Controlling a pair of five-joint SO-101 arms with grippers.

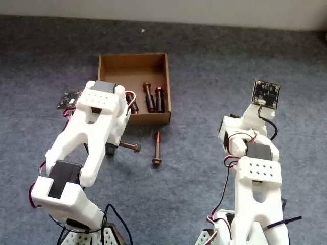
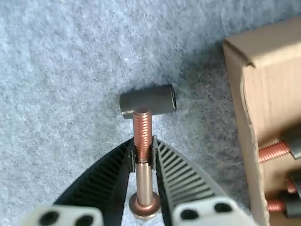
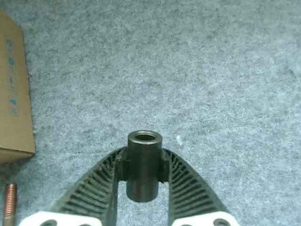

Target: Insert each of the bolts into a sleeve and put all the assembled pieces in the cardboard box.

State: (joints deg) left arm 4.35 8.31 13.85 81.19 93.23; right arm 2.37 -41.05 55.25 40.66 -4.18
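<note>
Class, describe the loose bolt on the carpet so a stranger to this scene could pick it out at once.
Find the cardboard box. On the grey carpet just before its near wall lies a loose bolt, threads toward the box. Its neighbour, the held bolt, sits in the left hand; this one lies free.

Three assembled pieces (image 1: 148, 97); two separate bolts (image 1: 157, 148); two separate sleeves (image 2: 148, 101); one cardboard box (image 1: 122, 81).

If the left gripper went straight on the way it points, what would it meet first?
Probably the dark sleeve lying crosswise just ahead: the bolt held in the left gripper points at its side, not its bore. Depth is unclear; the tip may already touch.
</note>
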